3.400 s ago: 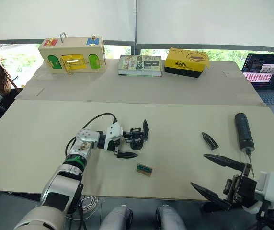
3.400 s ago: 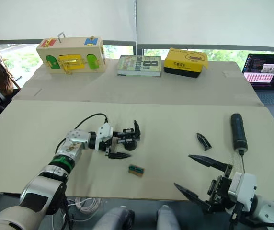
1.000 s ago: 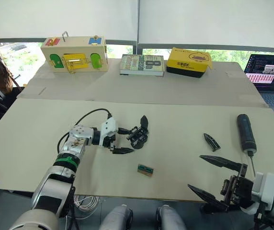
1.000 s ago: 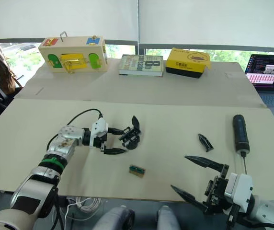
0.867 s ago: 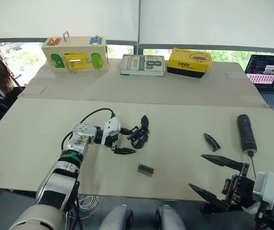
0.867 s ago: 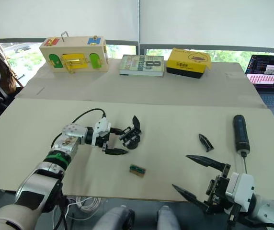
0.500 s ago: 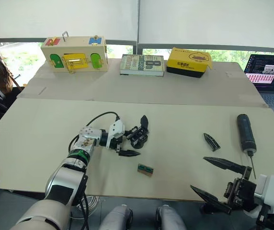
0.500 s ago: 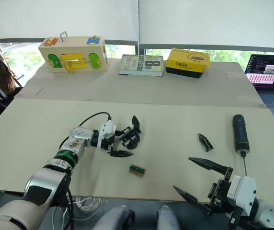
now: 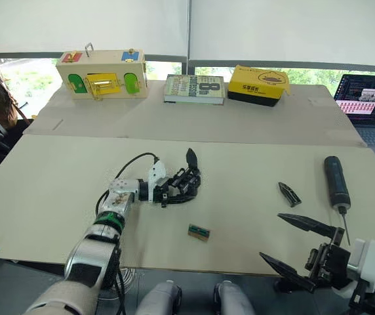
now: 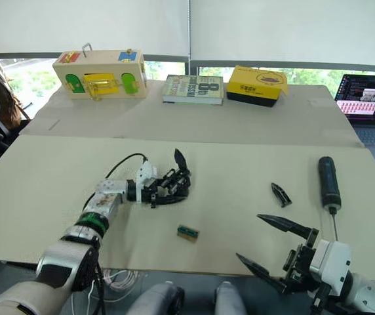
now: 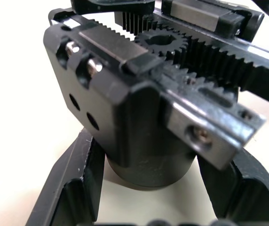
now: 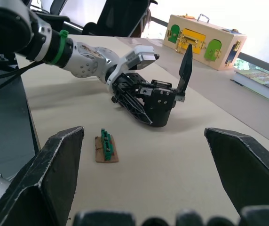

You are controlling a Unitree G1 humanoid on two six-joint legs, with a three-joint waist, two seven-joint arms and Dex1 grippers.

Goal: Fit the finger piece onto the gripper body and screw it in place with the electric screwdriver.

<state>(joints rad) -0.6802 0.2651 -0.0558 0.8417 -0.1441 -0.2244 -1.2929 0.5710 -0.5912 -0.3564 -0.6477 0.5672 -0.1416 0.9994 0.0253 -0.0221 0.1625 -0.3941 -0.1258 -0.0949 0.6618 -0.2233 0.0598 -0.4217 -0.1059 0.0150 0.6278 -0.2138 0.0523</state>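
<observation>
On beige table (image 9: 56,190): left gripper (image 9: 174,188) clamps gripper body (image 9: 186,184); right gripper (image 9: 299,248) spread; laptop (image 9: 371,108) beyond.

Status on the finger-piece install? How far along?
Early. In hand: the left gripper has its fingers on either side of the gripper body, which rests on the table. Still to do: the finger piece lies loose, unfitted, and the electric screwdriver lies untouched beside it. The right gripper is open and empty.
</observation>
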